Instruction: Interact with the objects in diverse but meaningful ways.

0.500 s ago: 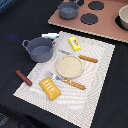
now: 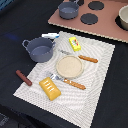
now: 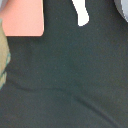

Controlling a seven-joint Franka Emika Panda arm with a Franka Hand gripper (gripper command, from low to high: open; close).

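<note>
In the exterior view a grey-blue two-handled pot (image 2: 40, 49) stands on the far-left corner of a pale placemat (image 2: 97, 95). An orange-yellow ridged bread block (image 2: 50, 88) lies at the mat's front. A yellow flat packet (image 2: 75, 44) lies at the back, with a white-and-blue piece (image 2: 50, 35) beside the pot. A brown sausage-like stick (image 2: 23, 77) lies off the mat on the exterior view's left. A tan gripper finger shows at the wrist view's left edge. The wrist view also shows a dark surface (image 3: 70, 75), a pink board corner (image 3: 22, 17) and a white shape (image 3: 80, 12).
A round tan plate (image 2: 69, 66) sits mid-mat between an orange-handled fork (image 2: 70, 82) and an orange-handled utensil (image 2: 84, 58). At the back is a pink toy stove (image 2: 107, 31) with black burners, a second grey pot (image 2: 67, 9) and a cream bowl (image 2: 123, 17).
</note>
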